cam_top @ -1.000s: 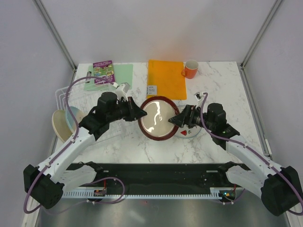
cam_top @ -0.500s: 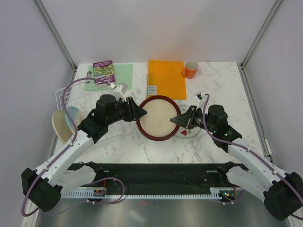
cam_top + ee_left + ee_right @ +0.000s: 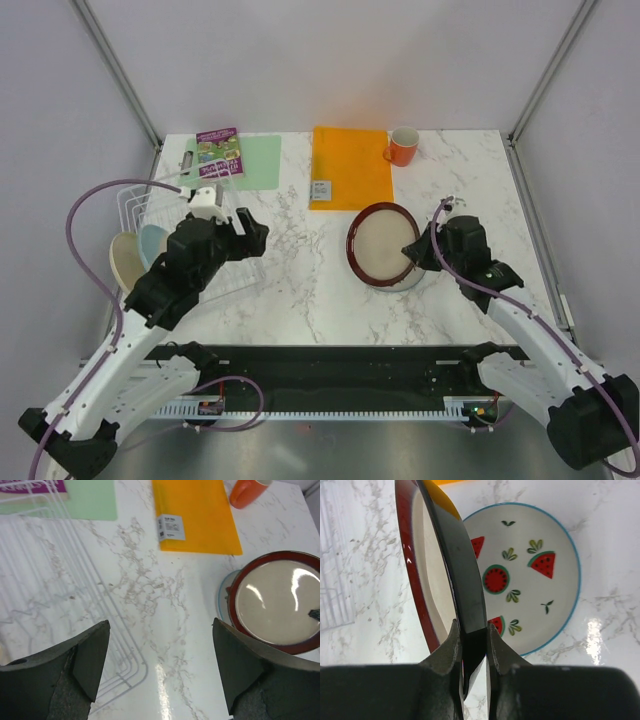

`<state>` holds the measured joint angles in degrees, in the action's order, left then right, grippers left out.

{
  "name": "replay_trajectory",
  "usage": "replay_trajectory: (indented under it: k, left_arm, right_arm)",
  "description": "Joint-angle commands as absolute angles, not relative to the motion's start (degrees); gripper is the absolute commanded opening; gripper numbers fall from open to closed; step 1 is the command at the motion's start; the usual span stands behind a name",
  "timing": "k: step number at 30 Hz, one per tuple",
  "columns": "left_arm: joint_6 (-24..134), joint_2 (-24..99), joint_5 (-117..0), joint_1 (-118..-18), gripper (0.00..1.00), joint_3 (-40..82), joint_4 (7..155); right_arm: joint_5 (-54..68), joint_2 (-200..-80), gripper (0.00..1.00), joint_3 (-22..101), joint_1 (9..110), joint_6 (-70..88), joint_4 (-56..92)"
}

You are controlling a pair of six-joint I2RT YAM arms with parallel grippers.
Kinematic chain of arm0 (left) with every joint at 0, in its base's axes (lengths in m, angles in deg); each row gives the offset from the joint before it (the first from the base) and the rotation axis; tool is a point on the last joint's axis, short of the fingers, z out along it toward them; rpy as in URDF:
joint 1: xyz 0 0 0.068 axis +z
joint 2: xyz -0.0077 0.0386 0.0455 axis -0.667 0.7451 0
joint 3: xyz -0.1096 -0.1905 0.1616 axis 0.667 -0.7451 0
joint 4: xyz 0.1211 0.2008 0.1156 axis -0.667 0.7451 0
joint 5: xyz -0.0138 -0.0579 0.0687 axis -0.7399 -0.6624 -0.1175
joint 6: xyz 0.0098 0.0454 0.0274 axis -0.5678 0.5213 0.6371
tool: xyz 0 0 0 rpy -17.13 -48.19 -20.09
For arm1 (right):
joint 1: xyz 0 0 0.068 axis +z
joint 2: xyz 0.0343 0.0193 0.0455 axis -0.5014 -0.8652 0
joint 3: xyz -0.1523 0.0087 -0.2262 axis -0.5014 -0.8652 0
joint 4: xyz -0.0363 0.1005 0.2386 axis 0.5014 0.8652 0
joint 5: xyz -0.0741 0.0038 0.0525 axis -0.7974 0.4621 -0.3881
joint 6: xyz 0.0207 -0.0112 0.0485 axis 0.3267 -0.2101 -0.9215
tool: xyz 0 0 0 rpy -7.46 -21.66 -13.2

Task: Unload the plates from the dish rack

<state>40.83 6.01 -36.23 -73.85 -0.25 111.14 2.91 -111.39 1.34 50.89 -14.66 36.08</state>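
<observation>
though left pincer (image 3: 162,652) hangs released by right edge of dish rack (image 3: 128,205), right pincer (image 3: 472,630) clenches rim of red-rimmed plate (image 3: 382,245). plate tilted, lying left of pincer, above fruit-printed plate (image 3: 530,570) flat on surface at right. likely next: lower onto it. two plates (image 3: 128,262) upright at rack's left end, left arm nearer.

Folder (image 3: 350,165) at back centre of the surface (image 3: 300,290). Just right of folder: mug (image 3: 402,147). Left of folder: mat (image 3: 255,160), booklet (image 3: 220,152) on its left part. Further left and nearer: dish rack (image 3: 135,205), two plates (image 3: 128,262) at its left end. Nearer, slightly right of folder: tilted plate (image 3: 383,243) above flat plate (image 3: 535,580).
</observation>
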Motion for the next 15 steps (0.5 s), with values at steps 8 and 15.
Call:
replay_trajectory:
  k: [8, 15]
  left_arm:
    - [51.10, 0.74, -19.08, -73.92, 0.91, 5.23, 121.98]
    - [50.57, 1.53, -15.65, -73.92, 0.92, 5.67, 124.26]
  right_arm:
    - [14.59, -116.69, 0.00, 0.88, 37.57, -15.71, 22.87]
    - [24.53, -121.17, 0.00, -3.43, 35.98, -20.10, 15.57]
